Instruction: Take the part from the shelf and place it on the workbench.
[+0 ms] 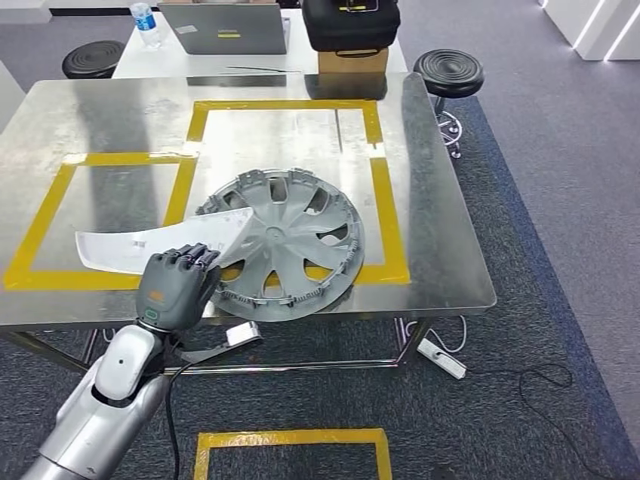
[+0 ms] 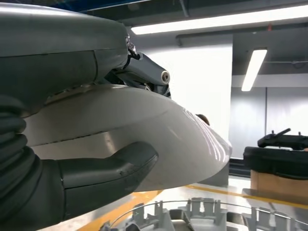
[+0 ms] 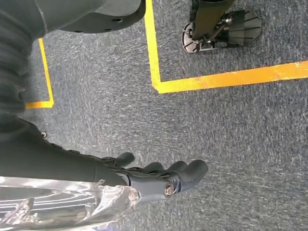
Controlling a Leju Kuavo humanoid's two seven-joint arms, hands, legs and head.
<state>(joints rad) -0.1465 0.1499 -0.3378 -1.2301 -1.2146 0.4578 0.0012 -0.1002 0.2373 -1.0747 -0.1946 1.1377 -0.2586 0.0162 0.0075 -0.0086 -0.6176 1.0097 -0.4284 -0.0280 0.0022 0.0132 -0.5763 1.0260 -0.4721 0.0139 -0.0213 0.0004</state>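
Note:
My left hand (image 1: 177,288) grips a long, thin, curved white part (image 1: 136,247) at the near edge of the steel workbench (image 1: 438,200). The part's far end reaches over the rim of a grey wheel cover (image 1: 294,245), which lies flat across the yellow-taped square. In the left wrist view the thumb (image 2: 109,173) presses under the white part (image 2: 174,134), with the darker fingers on its other side and the wheel cover (image 2: 196,216) close beyond. My right hand (image 3: 152,175) hangs over the grey carpet with its fingers loosely extended and nothing in it.
A white table behind the workbench carries a laptop (image 1: 223,27), a water bottle (image 1: 145,22) and a black case (image 1: 349,22) on a cardboard box. Two black stools (image 1: 448,72) stand at the far corners. A power strip (image 1: 442,358) and cable lie on the floor at the right.

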